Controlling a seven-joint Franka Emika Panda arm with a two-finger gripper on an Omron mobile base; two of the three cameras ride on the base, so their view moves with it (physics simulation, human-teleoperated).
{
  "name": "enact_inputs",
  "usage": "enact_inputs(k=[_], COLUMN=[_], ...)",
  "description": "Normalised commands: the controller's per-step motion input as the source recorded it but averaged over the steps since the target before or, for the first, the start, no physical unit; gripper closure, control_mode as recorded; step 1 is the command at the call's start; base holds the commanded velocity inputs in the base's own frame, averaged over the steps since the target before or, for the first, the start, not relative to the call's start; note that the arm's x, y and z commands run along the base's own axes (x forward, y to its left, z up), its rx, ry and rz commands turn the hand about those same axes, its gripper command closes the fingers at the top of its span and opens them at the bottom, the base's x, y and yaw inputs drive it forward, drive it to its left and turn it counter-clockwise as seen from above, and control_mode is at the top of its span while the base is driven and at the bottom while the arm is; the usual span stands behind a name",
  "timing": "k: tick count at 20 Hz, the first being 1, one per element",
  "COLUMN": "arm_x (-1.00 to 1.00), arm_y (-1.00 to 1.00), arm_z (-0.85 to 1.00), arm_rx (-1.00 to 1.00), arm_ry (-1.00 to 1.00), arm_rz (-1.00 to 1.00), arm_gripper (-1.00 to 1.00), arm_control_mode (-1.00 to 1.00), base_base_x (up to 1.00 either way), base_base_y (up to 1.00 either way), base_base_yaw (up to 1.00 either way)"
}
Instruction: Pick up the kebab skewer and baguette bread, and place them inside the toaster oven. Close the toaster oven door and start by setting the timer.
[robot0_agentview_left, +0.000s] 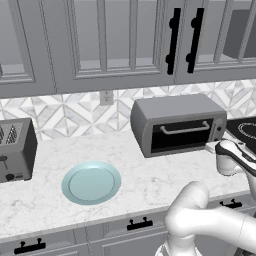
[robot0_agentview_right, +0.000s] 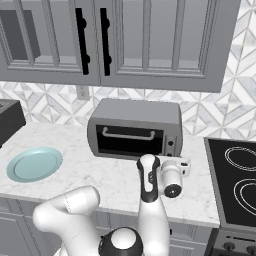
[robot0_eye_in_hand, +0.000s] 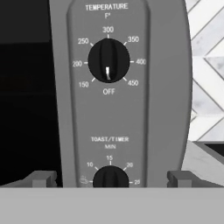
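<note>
We see the toaster oven (robot0_agentview_right: 135, 127) on the counter (robot0_agentview_right: 115, 180), its door (robot0_agentview_right: 130, 140) shut. Timer step, we judge. Gripper (robot0_eye_in_hand: 111, 178), spread wide and empty, straddles the timer knob (robot0_eye_in_hand: 110, 177); next it must close and twist.

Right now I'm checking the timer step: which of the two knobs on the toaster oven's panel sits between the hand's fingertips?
The lower knob, labelled TOAST/TIMER, sits level with the open hand and between its fingertips. The temperature knob sits above it, its white pointer at OFF.
</note>
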Motion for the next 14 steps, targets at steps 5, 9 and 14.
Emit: enact_inputs(k=[5, 9, 14], arm_x=[-0.04, -0.13, -0.06], arm_y=[0.00, 0.00, 0.00], arm_z=[0.00, 0.00, 0.00], arm_rx=[0.00, 0.00, 0.00], arm_ry=[0.00, 0.00, 0.00], arm_rz=[0.00, 0.00, 0.00], arm_gripper=[-1.00, -1.00, -1.00], arm_control_mode=[-1.00, -1.00, -1.00], base_base_x=[0.00, 0.00, 0.00], base_base_y=[0.00, 0.00, 0.00], base_base_yaw=[0.00, 0.00, 0.00])
